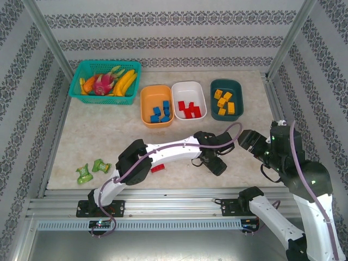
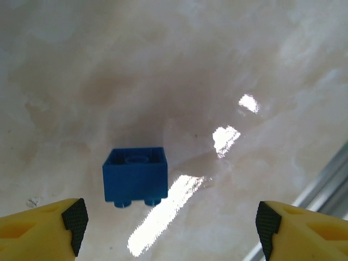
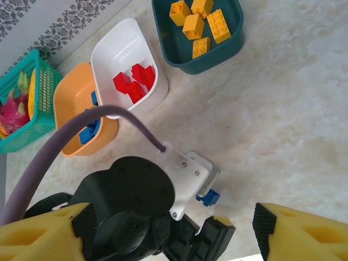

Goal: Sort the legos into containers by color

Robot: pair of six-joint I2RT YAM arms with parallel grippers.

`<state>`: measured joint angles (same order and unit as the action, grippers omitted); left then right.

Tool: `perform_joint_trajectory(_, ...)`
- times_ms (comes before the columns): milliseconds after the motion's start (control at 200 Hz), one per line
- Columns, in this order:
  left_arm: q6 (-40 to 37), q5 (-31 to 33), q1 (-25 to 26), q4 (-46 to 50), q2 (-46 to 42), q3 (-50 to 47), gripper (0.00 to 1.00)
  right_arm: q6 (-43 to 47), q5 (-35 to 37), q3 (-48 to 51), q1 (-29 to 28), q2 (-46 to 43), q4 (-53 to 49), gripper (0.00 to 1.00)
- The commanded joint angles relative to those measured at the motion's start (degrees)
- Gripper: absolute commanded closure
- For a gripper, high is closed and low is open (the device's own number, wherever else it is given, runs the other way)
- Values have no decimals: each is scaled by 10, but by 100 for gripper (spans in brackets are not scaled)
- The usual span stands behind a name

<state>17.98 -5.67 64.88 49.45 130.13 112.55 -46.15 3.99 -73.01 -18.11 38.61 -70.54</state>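
A blue lego (image 2: 135,176) lies on its side on the marble table, just ahead of my left gripper (image 2: 171,231), which is open and low over it with its fingers apart on either side. The same blue lego (image 3: 208,197) peeks out under the left wrist, seen between the wide-open fingers of my right gripper (image 3: 174,231). In the top view the left gripper (image 1: 216,163) is at centre front and the right gripper (image 1: 246,139) hovers beside it. A red lego (image 1: 157,168) lies by the left arm. The orange tub (image 1: 147,109) holds blue bricks, the white tub (image 1: 188,87) red ones, the teal tub (image 1: 239,98) yellow ones.
A teal mesh basket (image 1: 81,76) with fruit stands at the back left. Two small green toy figures (image 1: 92,170) lie near the front left edge. The metal rail (image 1: 174,193) runs along the table's front, close behind the left gripper.
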Motion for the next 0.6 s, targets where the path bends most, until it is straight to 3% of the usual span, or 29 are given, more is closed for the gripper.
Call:
perform_joint_trajectory(0,-15,27,8,52,33,29,18,7,-19,-12,0,-4,3,22)
perform_joint_trajectory(140,-7,34,8,53,50,34,21,8,-20,-15,0,-7,5,22)
perform_joint_trajectory(595,1,36,7,56,84,54,51,11,-22,-16,-1,-5,13,23)
